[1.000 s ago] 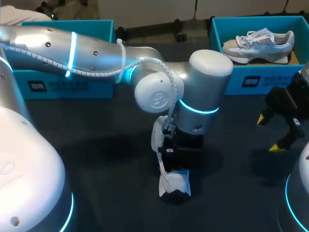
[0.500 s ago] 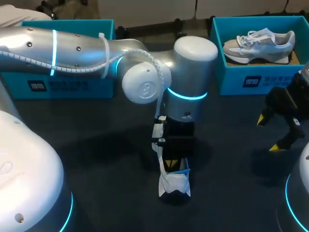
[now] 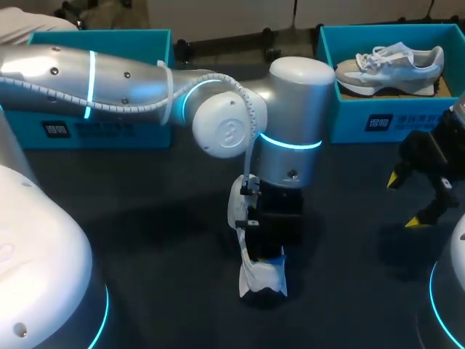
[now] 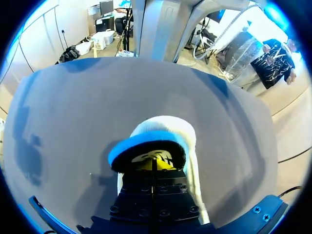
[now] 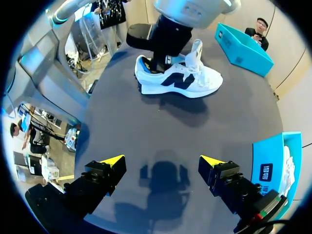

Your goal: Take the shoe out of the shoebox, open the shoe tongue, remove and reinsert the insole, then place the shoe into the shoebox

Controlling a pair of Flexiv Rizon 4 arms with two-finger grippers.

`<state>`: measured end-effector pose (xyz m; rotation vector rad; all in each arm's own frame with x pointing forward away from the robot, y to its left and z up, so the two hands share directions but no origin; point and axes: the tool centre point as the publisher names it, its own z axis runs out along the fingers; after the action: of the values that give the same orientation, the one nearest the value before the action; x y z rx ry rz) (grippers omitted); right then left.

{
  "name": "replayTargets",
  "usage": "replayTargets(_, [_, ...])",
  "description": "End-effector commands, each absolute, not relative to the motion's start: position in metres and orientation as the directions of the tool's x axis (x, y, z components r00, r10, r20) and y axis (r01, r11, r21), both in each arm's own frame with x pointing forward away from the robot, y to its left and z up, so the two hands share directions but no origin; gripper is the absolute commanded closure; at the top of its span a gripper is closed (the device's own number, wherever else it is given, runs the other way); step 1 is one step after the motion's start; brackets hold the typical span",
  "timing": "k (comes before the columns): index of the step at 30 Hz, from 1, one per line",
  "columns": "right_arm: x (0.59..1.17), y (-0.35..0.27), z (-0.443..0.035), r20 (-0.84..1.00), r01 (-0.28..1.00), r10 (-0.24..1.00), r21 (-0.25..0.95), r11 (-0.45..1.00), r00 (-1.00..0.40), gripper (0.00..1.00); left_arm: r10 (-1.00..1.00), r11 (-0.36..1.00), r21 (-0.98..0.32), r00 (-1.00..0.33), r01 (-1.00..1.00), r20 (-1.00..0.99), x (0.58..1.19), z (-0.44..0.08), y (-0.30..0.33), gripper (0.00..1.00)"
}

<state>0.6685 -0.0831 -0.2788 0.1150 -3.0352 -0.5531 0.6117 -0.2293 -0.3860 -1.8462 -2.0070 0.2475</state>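
Observation:
A white shoe [image 3: 263,276] with a dark side logo [image 5: 180,80] lies on the dark table near the middle, its tongue [image 5: 196,52] standing up. My left gripper [image 4: 153,161] points down into the shoe's blue-lined heel opening [image 4: 146,144], its yellow tips pressed together; I cannot tell whether anything thin is pinched between them. In the head view the gripper's black body [image 3: 272,218] hides the opening. My right gripper [image 3: 403,201] hangs open at the table's right side, well apart from the shoe, with nothing between its fingers [image 5: 162,161].
A teal shoebox [image 3: 363,120] at the back right holds a second grey-white shoe [image 3: 392,65]. Another teal box [image 3: 102,127] stands at the back left, partly behind my left arm. Bare table lies between the shoe and my right gripper.
My left wrist swung a little to the left and back to the right above the shoe, and its yellow tips, seen half a second ago, are hidden again. Shoe and right arm stayed put.

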Motion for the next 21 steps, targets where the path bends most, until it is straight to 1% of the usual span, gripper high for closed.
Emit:
replayTargets(1, [0.668,-0.083,-0.280,0.039,-0.063,-0.082,0.352,0.934,-0.996,0.00,0.980,0.125,-0.413,-0.047,0.902,0.195,0.610,-0.418,-0.238,1.00])
replayTargets(5, [0.668,-0.083,-0.280,0.039,-0.063,-0.082,0.352,0.934,-0.996,0.00,0.979,0.138,-0.415,-0.061,0.900,0.193,0.611,-0.435,-0.233,1.00])
replayTargets(9, [0.668,-0.083,-0.280,0.039,-0.063,-0.082,0.352,0.934,-0.996,0.00,0.982,0.140,-0.311,-0.091,0.940,0.167,0.613,-0.441,-0.220,1.00])
replayTargets(11, [0.668,-0.083,-0.280,0.039,-0.063,-0.082,0.352,0.934,-0.996,0.00,0.982,0.142,-0.301,-0.096,0.943,0.162,0.618,-0.441,-0.217,1.00])
replayTargets(17, [0.668,-0.083,-0.280,0.039,-0.063,-0.082,0.352,0.934,-0.996,0.00,0.974,0.196,-0.196,-0.167,0.961,0.154,0.663,-0.427,-0.194,1.00])
replayTargets(21, [0.668,-0.083,-0.280,0.039,-0.063,-0.082,0.352,0.934,-0.996,0.00,0.968,0.224,-0.173,-0.198,0.959,0.157,0.684,-0.416,-0.187,1.00])
